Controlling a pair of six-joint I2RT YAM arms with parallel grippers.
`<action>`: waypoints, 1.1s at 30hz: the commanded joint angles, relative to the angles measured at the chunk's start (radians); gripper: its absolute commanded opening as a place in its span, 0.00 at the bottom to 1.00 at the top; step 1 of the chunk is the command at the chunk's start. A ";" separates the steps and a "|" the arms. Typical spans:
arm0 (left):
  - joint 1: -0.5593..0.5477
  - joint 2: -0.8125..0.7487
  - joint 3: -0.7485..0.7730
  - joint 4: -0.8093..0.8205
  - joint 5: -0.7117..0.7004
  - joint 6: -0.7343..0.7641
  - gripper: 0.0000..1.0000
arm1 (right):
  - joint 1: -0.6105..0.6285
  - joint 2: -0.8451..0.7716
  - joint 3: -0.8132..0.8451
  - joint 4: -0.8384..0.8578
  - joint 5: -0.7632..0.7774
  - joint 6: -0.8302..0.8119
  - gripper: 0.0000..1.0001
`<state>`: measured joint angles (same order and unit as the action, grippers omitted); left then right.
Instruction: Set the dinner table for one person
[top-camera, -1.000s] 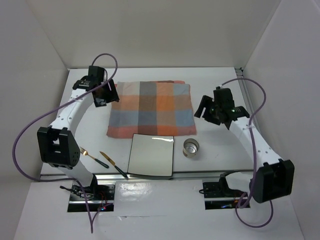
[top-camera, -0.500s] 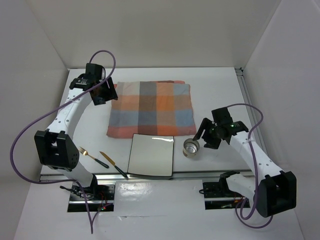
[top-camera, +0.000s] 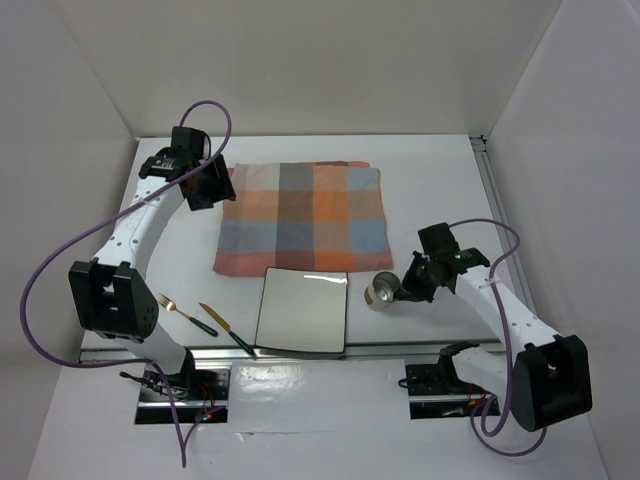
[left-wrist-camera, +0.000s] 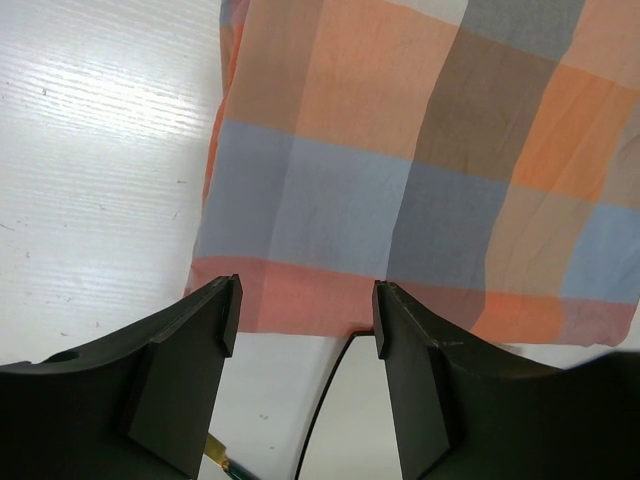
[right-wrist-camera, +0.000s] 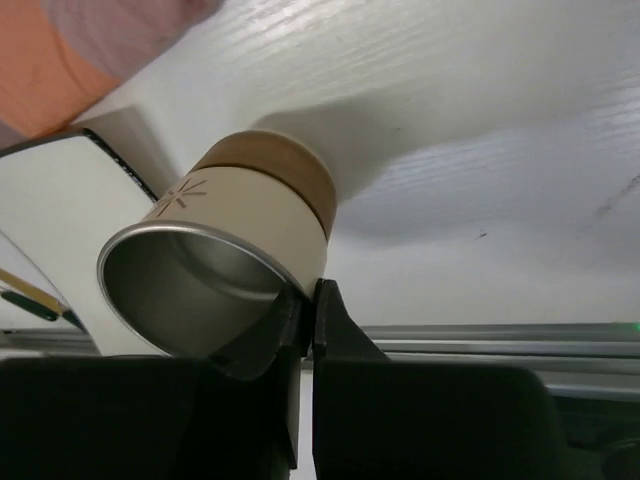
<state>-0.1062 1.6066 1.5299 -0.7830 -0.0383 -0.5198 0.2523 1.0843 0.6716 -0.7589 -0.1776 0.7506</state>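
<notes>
The dinner table (top-camera: 440, 180) carries a checked cloth (top-camera: 305, 215) (left-wrist-camera: 400, 150) at its middle. A square white plate (top-camera: 302, 310) (right-wrist-camera: 50, 200) lies in front of the cloth. My right gripper (top-camera: 403, 286) (right-wrist-camera: 308, 300) is shut on the rim of a cream cup with a steel inside (top-camera: 384, 288) (right-wrist-camera: 240, 230), one finger inside and one outside. The cup hangs tilted just right of the plate. My left gripper (top-camera: 213, 188) (left-wrist-camera: 305, 315) is open over the cloth's left edge, holding nothing.
A gold fork (top-camera: 178, 309) and a gold knife with a dark handle (top-camera: 225, 328) lie left of the plate near the front rail (top-camera: 400, 350). White walls stand on three sides of the table.
My right arm came down to the cup and shut on its rim. The cup now tilts on its side, off its standing spot. The left arm has hardly moved.
</notes>
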 joint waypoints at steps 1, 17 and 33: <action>0.003 -0.014 0.018 0.021 0.029 0.024 0.72 | 0.016 -0.036 0.071 -0.020 0.094 0.009 0.00; -0.015 -0.070 0.009 0.041 0.164 0.055 0.83 | 0.007 0.795 1.090 0.104 0.242 -0.324 0.00; -0.024 -0.163 -0.089 0.028 0.210 0.084 0.98 | -0.013 1.238 1.501 0.053 0.277 -0.313 0.00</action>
<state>-0.1287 1.4906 1.4536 -0.7586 0.1459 -0.4683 0.2539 2.3215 2.1151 -0.7048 0.0681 0.4438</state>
